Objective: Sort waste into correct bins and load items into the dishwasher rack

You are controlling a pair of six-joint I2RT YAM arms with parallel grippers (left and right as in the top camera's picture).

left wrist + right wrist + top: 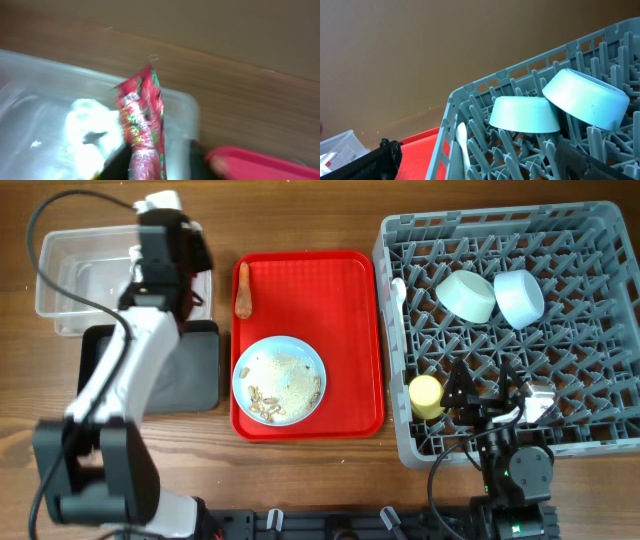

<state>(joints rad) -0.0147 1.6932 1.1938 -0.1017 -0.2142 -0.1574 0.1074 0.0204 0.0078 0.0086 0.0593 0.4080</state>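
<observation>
My left gripper (193, 288) is opening and letting go of the small red snack wrapper (142, 125) over the right end of the clear tub (70, 280). The crumpled white tissue (90, 132) lies in that tub. The black tray (195, 375) sits just in front. The orange carrot stub (243, 290) and the light blue plate (279, 379) with pale crumbs are on the red tray (345, 330). The grey rack (600, 420) holds the pale green dish (467, 295), light blue bowl (518, 297), yellow cup (426, 395) and white spoon (462, 142). My right gripper (487, 390) is open and empty above the rack's front.
The red serving tray stands between the bins and the rack. In the right wrist view the dish (524, 116) and bowl (587, 102) rest upside down on the pegs. The left arm's cable loops over the clear tub.
</observation>
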